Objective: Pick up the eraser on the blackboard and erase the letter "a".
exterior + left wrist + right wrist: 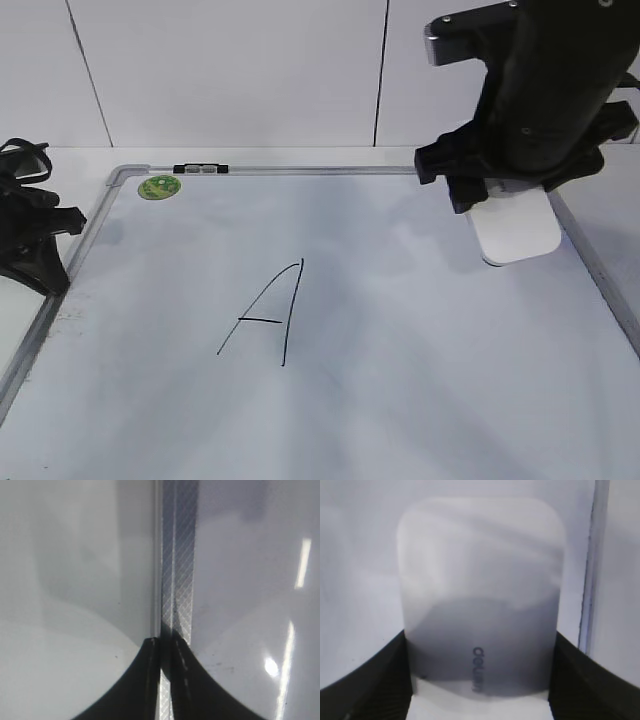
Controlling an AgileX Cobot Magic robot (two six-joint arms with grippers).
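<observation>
Right fingers [480,680] clamp the eraser [480,590]; left fingers [167,655] closed, empty; letter "a" visible

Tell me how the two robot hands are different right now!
The right gripper sits over the board's far right corner with its fingers on both sides of the white eraser. The left gripper holds nothing; its fingers are pressed together, over the board's metal frame at the left edge. The right one is mid-job, the left one parked. Both are black.
</observation>
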